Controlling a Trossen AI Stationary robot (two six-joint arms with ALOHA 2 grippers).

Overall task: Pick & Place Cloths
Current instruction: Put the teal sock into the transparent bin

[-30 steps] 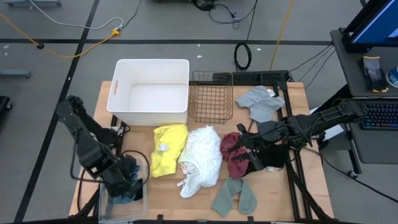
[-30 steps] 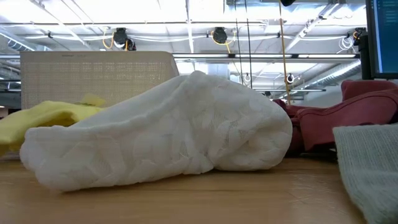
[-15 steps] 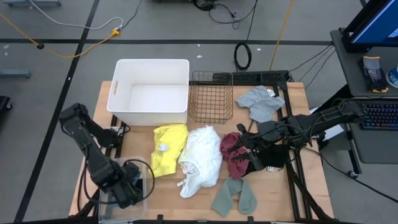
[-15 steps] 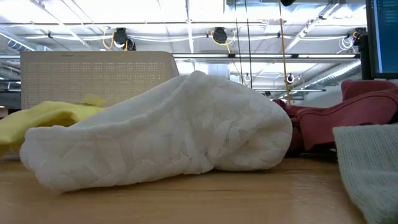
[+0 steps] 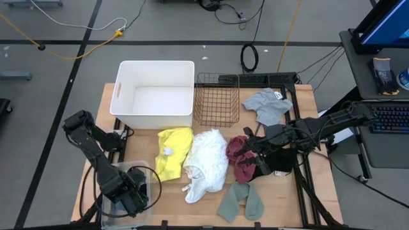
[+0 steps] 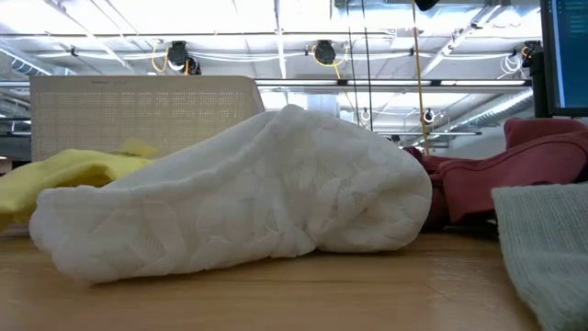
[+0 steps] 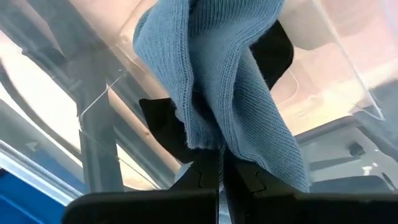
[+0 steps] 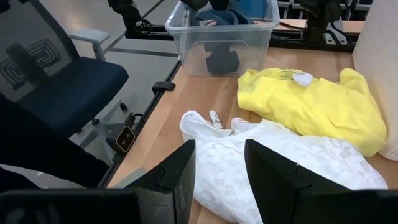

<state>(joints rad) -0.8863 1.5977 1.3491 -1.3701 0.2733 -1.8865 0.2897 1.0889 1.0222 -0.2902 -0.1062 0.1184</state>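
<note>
Comparing with a second ago, I see my left end effector (image 7: 221, 163) has come down over the clear bin (image 5: 142, 182) at the tabletop's (image 5: 281, 204) corner, clamped tight on the teal cloth (image 7: 217, 81), so release looks next.

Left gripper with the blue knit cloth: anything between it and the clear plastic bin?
Nothing visible. The left gripper is shut on the blue knit cloth, which hangs directly over the open-topped clear plastic bin at the table's near-left corner. Something dark already lies inside the bin, with no lid over it.
</note>
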